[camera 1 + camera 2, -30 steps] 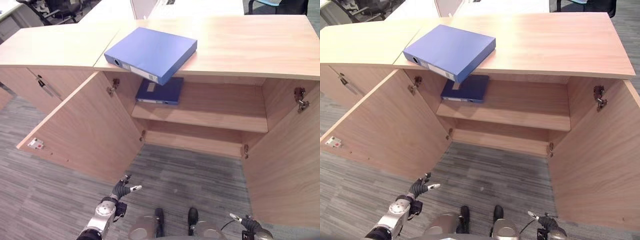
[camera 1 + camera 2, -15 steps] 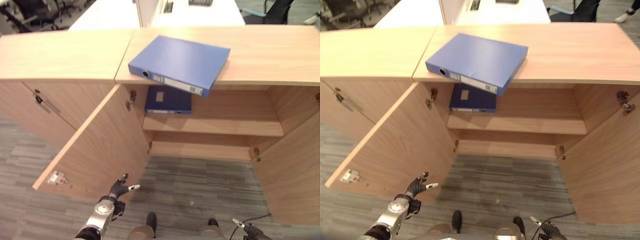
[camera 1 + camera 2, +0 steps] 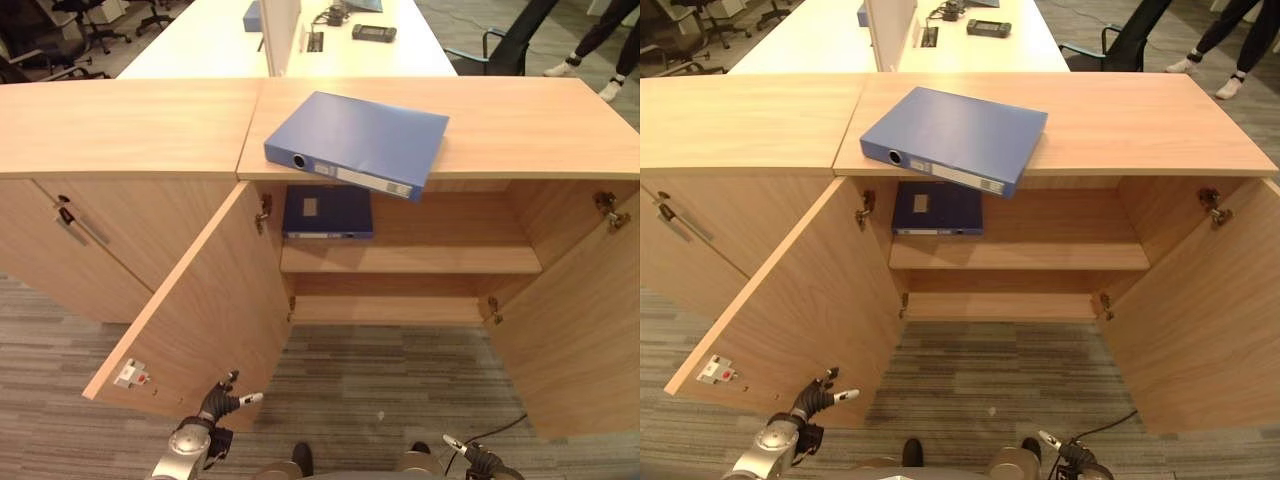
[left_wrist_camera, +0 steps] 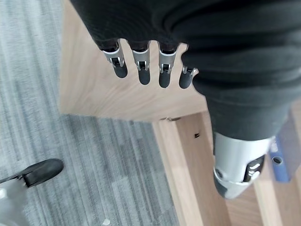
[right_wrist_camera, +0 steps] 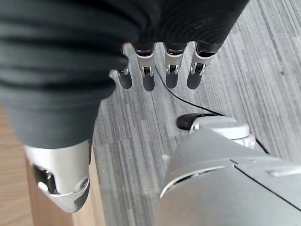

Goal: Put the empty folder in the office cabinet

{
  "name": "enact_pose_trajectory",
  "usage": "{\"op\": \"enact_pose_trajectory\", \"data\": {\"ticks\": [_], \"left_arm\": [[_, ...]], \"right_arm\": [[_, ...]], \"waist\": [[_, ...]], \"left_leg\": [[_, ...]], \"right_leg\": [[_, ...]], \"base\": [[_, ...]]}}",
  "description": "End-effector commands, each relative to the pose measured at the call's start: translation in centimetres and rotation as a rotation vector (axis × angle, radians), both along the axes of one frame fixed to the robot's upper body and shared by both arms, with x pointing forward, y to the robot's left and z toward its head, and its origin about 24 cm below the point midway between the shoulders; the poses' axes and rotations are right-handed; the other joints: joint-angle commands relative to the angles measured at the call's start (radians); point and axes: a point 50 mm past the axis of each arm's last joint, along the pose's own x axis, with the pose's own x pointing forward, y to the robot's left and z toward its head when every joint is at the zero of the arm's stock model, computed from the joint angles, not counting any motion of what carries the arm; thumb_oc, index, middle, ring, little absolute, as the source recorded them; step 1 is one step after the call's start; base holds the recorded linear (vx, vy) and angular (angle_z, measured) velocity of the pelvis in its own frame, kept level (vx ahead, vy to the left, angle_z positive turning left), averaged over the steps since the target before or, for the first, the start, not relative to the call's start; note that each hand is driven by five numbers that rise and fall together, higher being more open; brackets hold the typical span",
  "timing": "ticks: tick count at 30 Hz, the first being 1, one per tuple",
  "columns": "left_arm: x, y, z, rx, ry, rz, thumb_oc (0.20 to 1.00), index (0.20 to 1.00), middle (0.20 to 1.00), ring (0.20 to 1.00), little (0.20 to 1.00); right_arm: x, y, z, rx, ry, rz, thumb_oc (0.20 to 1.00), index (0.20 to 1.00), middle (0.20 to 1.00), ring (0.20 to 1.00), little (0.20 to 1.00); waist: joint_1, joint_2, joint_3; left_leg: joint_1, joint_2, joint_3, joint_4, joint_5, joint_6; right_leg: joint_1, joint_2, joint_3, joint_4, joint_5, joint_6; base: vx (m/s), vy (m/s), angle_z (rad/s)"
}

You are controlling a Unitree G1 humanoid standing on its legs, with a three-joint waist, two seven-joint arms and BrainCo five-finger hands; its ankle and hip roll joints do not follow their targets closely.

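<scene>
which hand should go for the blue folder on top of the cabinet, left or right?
Left, marginally. The blue box folder lies on the wooden cabinet top, left of centre, its corner overhanging. The left hand hangs low, open, beside the open left door; the right hand sits lower and farther right.

The cabinet (image 3: pixel 420 255) is faced in smooth, matt light wood grain. The folder (image 3: pixel 356 143) is covered in matt blue plastic. The floor (image 3: pixel 400 370) is laid with rough grey ribbed carpet.

Left hand (image 3: pixel 222 404) & right hand (image 3: pixel 1064 452) low, fingers relaxed, empty.
</scene>
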Motion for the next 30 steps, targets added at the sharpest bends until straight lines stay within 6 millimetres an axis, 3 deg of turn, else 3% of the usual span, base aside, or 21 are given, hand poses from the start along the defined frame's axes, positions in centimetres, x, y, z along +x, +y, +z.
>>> {"op": "enact_pose_trajectory", "data": {"ticks": [1, 5, 7, 8, 9, 11, 12, 14, 16, 17, 18, 19, 21, 24, 30], "left_arm": [[3.0, 0.2, 2.0, -0.024, -0.151, 0.039, 1.000, 1.000, 1.000, 1.000, 1.000], [2.6, -0.3, 1.5, -0.042, -0.138, 0.059, 1.000, 1.000, 1.000, 1.000, 1.000], [2.4, -0.7, 1.2, -0.063, -0.131, 0.074, 1.000, 1.000, 1.000, 1.000, 1.000], [2.4, -0.7, 1.2, -0.064, -0.131, 0.074, 1.000, 1.000, 1.000, 1.000, 1.000], [2.7, -1.1, 1.3, -0.078, -0.137, 0.064, 1.000, 1.000, 1.000, 1.000, 1.000], [2.7, -1.2, 1.3, -0.078, -0.137, 0.064, 1.000, 1.000, 1.000, 1.000, 1.000], [3.1, -1.6, 1.4, -0.087, -0.141, 0.055, 1.000, 1.000, 1.000, 1.000, 1.000], [3.8, -2.0, 1.7, -0.104, -0.161, 0.054, 1.000, 1.000, 1.000, 1.000, 1.000], [3.8, -2.1, 1.7, -0.106, -0.161, 0.055, 1.000, 1.000, 1.000, 1.000, 1.000], [3.8, -2.1, 1.7, -0.108, -0.160, 0.057, 1.000, 1.000, 1.000, 1.000, 1.000], [3.9, -2.4, 1.6, -0.113, -0.160, 0.053, 1.000, 1.000, 1.000, 1.000, 1.000], [3.9, -2.4, 1.6, -0.113, -0.160, 0.053, 1.000, 1.000, 1.000, 1.000, 1.000], [3.6, -2.5, 1.5, -0.114, -0.151, 0.049, 1.000, 1.000, 1.000, 1.000, 1.000], [3.5, -2.5, 1.4, -0.103, -0.143, 0.038, 1.000, 1.000, 1.000, 1.000, 1.000], [3.2, -2.1, 1.1, -0.090, -0.125, 0.054, 1.000, 1.000, 1.000, 1.000, 1.000]], "right_arm": [[0.5, -1.7, 0.6, -0.058, 0.011, 0.068, 1.000, 1.000, 1.000, 1.000, 1.000], [-0.7, -2.2, 0.5, -0.075, 0.048, 0.091, 1.000, 1.000, 1.000, 1.000, 1.000], [-0.8, -2.5, 0.7, -0.090, 0.049, 0.101, 1.000, 1.000, 1.000, 1.000, 1.000], [-0.8, -2.5, 0.7, -0.090, 0.048, 0.101, 1.000, 1.000, 1.000, 1.000, 1.000], [-0.9, -2.9, 0.8, -0.100, 0.050, 0.094, 1.000, 1.000, 1.000, 1.000, 1.000], [-0.9, -2.9, 0.8, -0.100, 0.049, 0.094, 1.000, 1.000, 1.000, 1.000, 1.000], [-0.7, -3.4, 1.0, -0.113, 0.044, 0.097, 1.000, 1.000, 1.000, 1.000, 1.000], [-0.4, -4.0, 1.4, -0.131, 0.025, 0.088, 1.000, 1.000, 1.000, 1.000, 1.000], [-0.4, -4.2, 1.5, -0.135, 0.029, 0.091, 1.000, 1.000, 1.000, 1.000, 1.000], [-0.3, -4.4, 1.5, -0.139, 0.030, 0.095, 1.000, 1.000, 1.000, 1.000, 1.000], [-0.1, -4.7, 1.7, -0.150, 0.033, 0.102, 1.000, 1.000, 1.000, 1.000, 1.000], [-0.1, -4.7, 1.7, -0.150, 0.033, 0.102, 1.000, 1.000, 1.000, 1.000, 1.000], [0.0, -4.8, 1.8, -0.154, 0.029, 0.098, 1.000, 1.000, 1.000, 1.000, 1.000], [0.6, -4.3, 1.7, -0.150, 0.008, 0.095, 1.000, 1.000, 1.000, 1.000, 1.000], [1.3, -3.2, 1.4, -0.137, 0.005, 0.147, 1.000, 1.000, 1.000, 1.000, 1.000]], "waist": [[-0.012, 0.016, 0.024], [-0.020, 0.015, -0.002], [-0.029, 0.033, -0.004], [-0.031, 0.036, -0.004], [-0.032, 0.045, 0.002], [-0.035, 0.047, 0.003], [-0.041, 0.054, 0.018], [-0.061, 0.036, 0.038], [-0.061, 0.030, 0.040], [-0.057, 0.028, 0.040], [-0.043, 0.021, 0.042], [-0.043, 0.021, 0.041], [-0.033, 0.010, 0.039], [0.007, 0.006, 0.040], [0.052, -0.009, 0.046]], "left_leg": [[0.004, 0.148, -0.023, 0.007, -0.052, -0.134], [0.017, 0.188, -0.026, 0.004, -0.035, -0.170], [0.004, 0.249, -0.037, 0.016, 0.007, -0.204], [0.004, 0.252, -0.039, 0.016, 0.007, -0.206], [-0.011, 0.282, -0.047, 0.053, 0.037, -0.219], [-0.013, 0.285, -0.050, 0.055, 0.036, -0.220], [-0.040, 0.313, -0.057, 0.146, 0.106, -0.232], [-0.075, 0.329, 0.001, 0.259, 0.156, -0.219], [-0.073, 0.328, 0.021, 0.275, 0.146, -0.212], [-0.081, 0.309, 0.012, 0.289, 0.133, -0.204], [-0.117, 0.233, -0.042, 0.296, 0.074, -0.185], [-0.118, 0.232, -0.042, 0.296, 0.074, -0.185], [-0.136, 0.167, -0.050, 0.257, 0.002, -0.164], [-0.207, 0.070, -0.070, 0.155, 0.036, -0.140], [-0.236, 0.055, -0.144, 0.117, 0.065, -0.139]], "right_leg": [[-0.052, 0.020, 0.043, 0.073, -0.042, 0.011], [-0.013, 0.056, 0.068, 0.033, -0.046, 0.008], [0.013, 0.118, 0.055, 0.028, -0.091, -0.018], [0.013, 0.121, 0.053, 0.029, -0.092, -0.019], [0.039, 0.149, 0.041, 0.021, -0.120, -0.040], [0.041, 0.151, 0.038, 0.021, -0.120, -0.041], [0.074, 0.170, 0.018, 0.017, -0.142, -0.064], [0.112, 0.177, -0.014, 0.018, -0.160, -0.096], [0.121, 0.179, -0.013, 0.019, -0.166, -0.103], [0.128, 0.183, -0.009, 0.019, -0.171, -0.107], [0.140, 0.188, -0.010, 0.017, -0.184, -0.114], [0.139, 0.188, -0.010, 0.017, -0.184, -0.114], [0.146, 0.193, -0.011, 0.012, -0.189, -0.116], [0.167, 0.232, 0.003, 0.007, -0.203, -0.121], [0.204, 0.250, 0.038, 0.005, -0.229, -0.118]], "base": [[0.14, -0.298, -0.17], [0.15, -0.292, 0.11], [0.10, -0.384, 0.02], [0.05, -0.309, 0.05], [0.02, -0.191, -0.02], [0.03, -0.182, 0.08], [0.05, -0.251, 0.15], [0.07, -0.316, 0.29], [0.08, -0.182, 0.22], [0.17, -0.245, -0.01], [0.13, -0.165, 0.01], [0.13, -0.170, -0.02], [0.11, -0.099, -0.19], [0.21, -0.056, -0.09], [0.18, 0.047, -0.21]]}}
